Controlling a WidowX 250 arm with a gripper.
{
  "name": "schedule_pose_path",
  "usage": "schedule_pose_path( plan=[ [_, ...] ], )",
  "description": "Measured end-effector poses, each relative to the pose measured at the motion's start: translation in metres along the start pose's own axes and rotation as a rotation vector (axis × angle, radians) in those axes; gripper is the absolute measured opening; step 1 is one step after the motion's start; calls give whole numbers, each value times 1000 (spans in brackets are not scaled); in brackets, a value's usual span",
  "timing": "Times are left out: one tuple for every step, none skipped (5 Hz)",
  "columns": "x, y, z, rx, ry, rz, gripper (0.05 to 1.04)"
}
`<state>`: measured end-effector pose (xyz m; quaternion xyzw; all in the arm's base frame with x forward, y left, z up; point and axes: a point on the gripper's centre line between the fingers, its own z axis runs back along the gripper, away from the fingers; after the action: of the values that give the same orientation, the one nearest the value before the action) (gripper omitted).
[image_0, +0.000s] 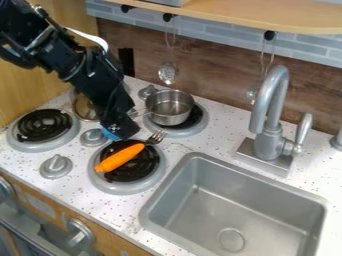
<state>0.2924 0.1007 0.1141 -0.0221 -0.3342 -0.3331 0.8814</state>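
Note:
The black gripper (119, 128) hangs from the upper left, just above the back edge of the front burner (148, 172). At its lower end shows a small patch of blue (110, 134); whether this is part of the gripper or a separate thing I cannot tell. An orange carrot (120, 158) lies slantwise on that burner's black coil, just below the gripper. Past the carrot's upper right end, a fork (156, 137) shows its metal tines, pointing up and right. A small metal pot (169, 108) stands on the back burner, its handle toward the gripper.
A metal lid or pan (83, 107) lies partly behind the arm. Another burner (43, 126) and grey knobs (56, 166) are at left. The sink (234, 205) and faucet (268, 117) take up the right. Utensils, including a slotted spoon (167, 73), hang at the back.

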Motion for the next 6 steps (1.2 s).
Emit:
schedule_pose_path(
  plan=[
    [-4,-4,-6,-22,8,15,1000],
    [7,-1,-16,36,-15,63,1000],
    [17,-6,-23,123,3,108,1000],
    [25,-9,-14,262,-17,263,1000],
    [21,-7,-13,374,23,471,1000],
    [10,-1,-10,494,89,728,1000]
  ],
)
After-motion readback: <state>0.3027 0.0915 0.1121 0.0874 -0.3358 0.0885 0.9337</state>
